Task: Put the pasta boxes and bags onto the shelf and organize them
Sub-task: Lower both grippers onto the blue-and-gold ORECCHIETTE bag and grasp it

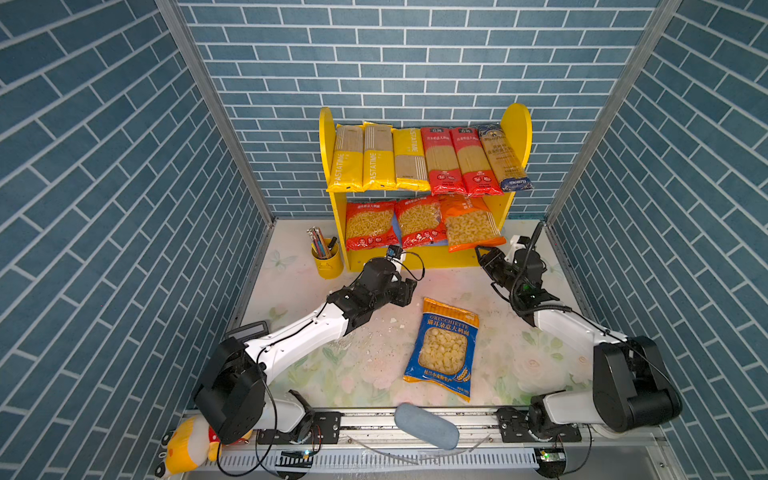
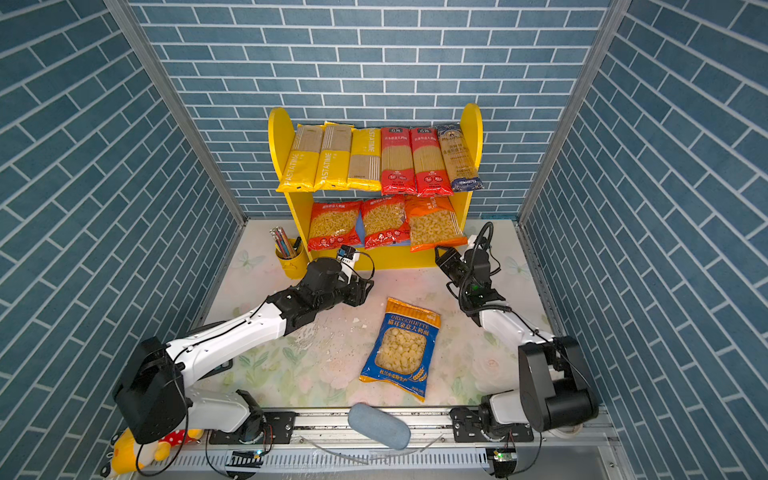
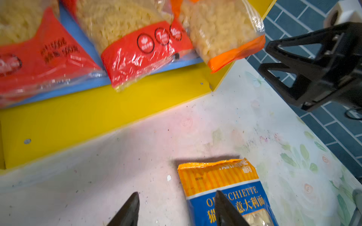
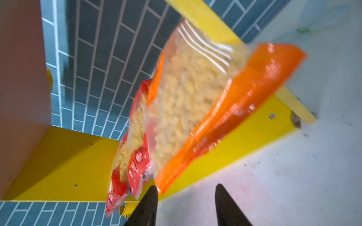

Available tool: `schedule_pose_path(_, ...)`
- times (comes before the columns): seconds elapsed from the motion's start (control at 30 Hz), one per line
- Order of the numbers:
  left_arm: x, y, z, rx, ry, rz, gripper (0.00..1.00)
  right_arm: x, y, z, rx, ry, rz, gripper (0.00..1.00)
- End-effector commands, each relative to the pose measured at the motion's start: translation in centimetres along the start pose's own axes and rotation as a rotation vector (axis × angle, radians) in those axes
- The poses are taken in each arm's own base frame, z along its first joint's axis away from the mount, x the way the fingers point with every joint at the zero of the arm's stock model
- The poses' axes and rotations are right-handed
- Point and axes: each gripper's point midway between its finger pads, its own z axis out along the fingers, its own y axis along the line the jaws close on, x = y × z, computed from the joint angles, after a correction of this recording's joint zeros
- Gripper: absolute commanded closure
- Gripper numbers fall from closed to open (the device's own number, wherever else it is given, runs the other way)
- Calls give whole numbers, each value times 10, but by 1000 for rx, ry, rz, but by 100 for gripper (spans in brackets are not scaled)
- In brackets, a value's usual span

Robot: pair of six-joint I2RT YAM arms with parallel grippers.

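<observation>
My right end effector (image 4: 186,188) is partly open and empty beside the shelved orange bag (image 4: 195,101), while my left end effector (image 3: 176,195), jaws apart, faces the blue bag (image 3: 250,199), seemingly for pickup.

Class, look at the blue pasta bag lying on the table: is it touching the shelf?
Apart. Both top views show a strip of bare table between the blue bag and the shelf's yellow base board.

Both arms reach forward. The left gripper (image 3: 176,195) slants down well above the table, jaws apart, empty. The right gripper (image 4: 186,186) is partly open and empty too.
</observation>
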Motion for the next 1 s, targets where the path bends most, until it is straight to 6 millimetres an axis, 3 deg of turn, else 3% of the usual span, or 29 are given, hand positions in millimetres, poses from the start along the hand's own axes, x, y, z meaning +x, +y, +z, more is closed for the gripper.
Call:
schedule_pose_path(0.0,37,9,0,-10,103,-80,38,47,-36,-21,117,129,31,51)
schedule_pose_path(0.23,95,1,4,78,267,-229,39,110,-88,-81,343,287,5,52)
schedule_pose_path(0.37,118,-7,3,100,327,-253,39,129,-106,-111,413,336,-8,52)
schedule_pose_path(0.5,133,-10,3,101,361,-250,39,138,-122,-128,460,346,-2,52)
schedule_pose_path(0.73,146,-30,-4,155,415,-237,38,162,-121,-140,447,454,11,51)
schedule_pose_path(0.8,160,-35,-6,183,455,-257,37,170,-117,-142,435,493,12,49)
schedule_pose_path(0.97,174,-43,-12,228,490,-281,36,181,-116,-149,430,548,7,47)
